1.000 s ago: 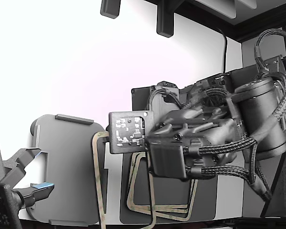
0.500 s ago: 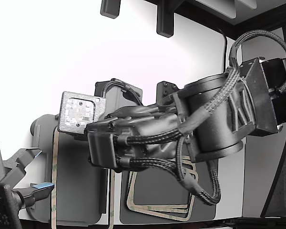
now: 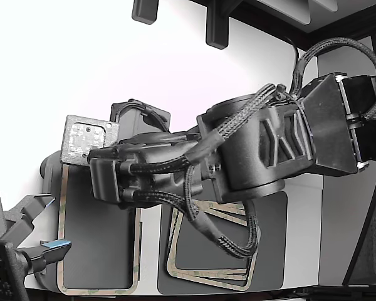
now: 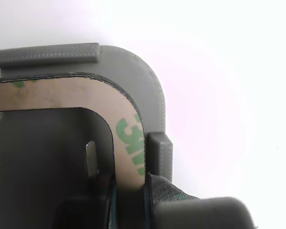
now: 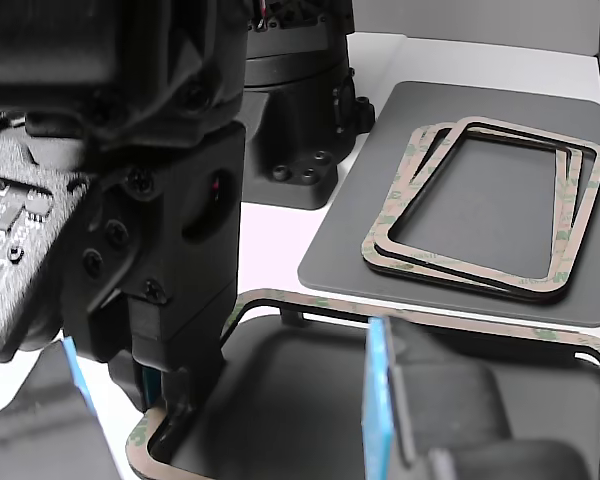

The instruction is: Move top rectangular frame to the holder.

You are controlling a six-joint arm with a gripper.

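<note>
The top rectangular frame (image 3: 61,238) is thin and beige with green patches, and it lies over the light grey holder (image 3: 47,170) on the exterior view's left. In the wrist view its rounded corner (image 4: 128,136) sits just inside the holder's rim (image 4: 150,90), beside a raised tab (image 4: 160,153). I cannot tell whether it rests on the tray. My gripper (image 4: 128,193) is shut on the frame's edge near that corner. The other view shows the gripper (image 5: 175,390) at the frame's near corner (image 5: 280,298). In the exterior view the wrist hides the fingers.
More frames (image 3: 207,274) are stacked on a dark grey mat (image 3: 269,251) right of the holder, seen also in the other view as a stack (image 5: 480,200). A second gripper (image 3: 31,229) with blue pads stands open at the exterior view's lower left, close to the holder.
My arm has swung left in the exterior view, carrying the frame from the mat's edge over to the holder. The frame now lines up with the holder's outline.
</note>
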